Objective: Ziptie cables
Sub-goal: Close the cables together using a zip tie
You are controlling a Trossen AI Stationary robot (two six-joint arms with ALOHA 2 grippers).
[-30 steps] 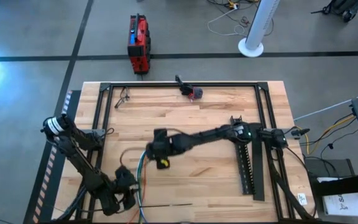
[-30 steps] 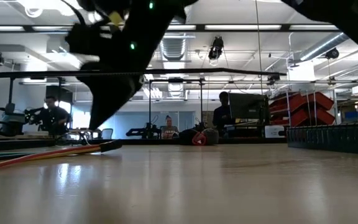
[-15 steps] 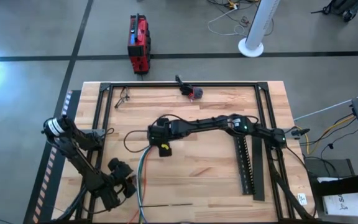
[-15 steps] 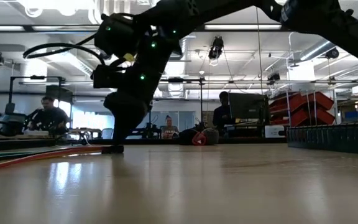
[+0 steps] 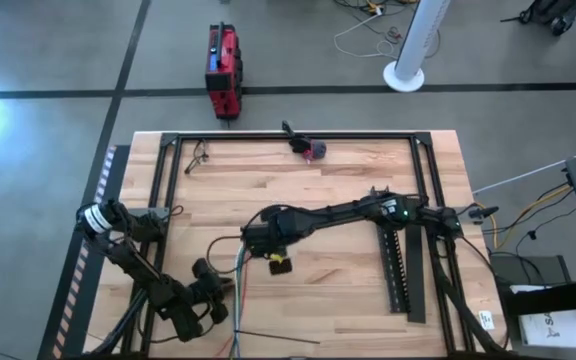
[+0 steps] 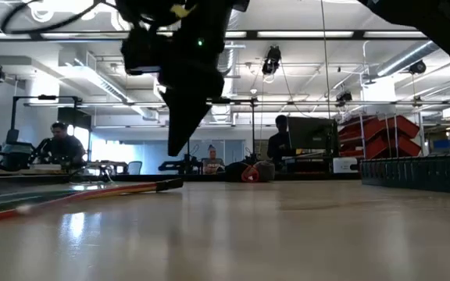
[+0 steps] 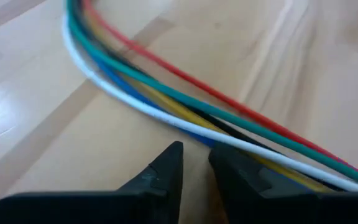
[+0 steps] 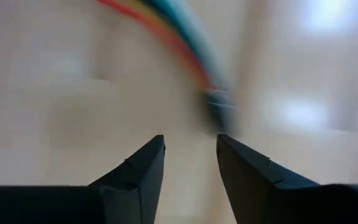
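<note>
The cables [image 5: 236, 290], thin wires in red, green, yellow, white and blue [image 7: 166, 93], lie on the wooden table and run from mid-table toward the near edge. Their dark far ends [image 6: 170, 185] rest on the wood. My left gripper [image 7: 194, 155] sits low at the bundle's near part, on its left [image 5: 220, 300]. Its fingers stand open by a narrow gap, their tips just short of the wires, with nothing between them. My right gripper [image 8: 190, 146] hangs open above the table at the far ends [image 8: 216, 109], clear of them [image 6: 174, 144].
A long black toothed strip [image 5: 396, 265] lies at the right. A thin dark strip [image 5: 273, 331] lies near the front edge. A small red-and-grey part [image 5: 313, 150] sits at the far edge. Black frame rails [image 5: 288, 135] border the table.
My right gripper dipped to the table at the cables' far ends, then rose and drew back toward the near edge. The cables' far ends slid a little toward the table's right. My left gripper sank and tipped down, coming closer to the bundle.
</note>
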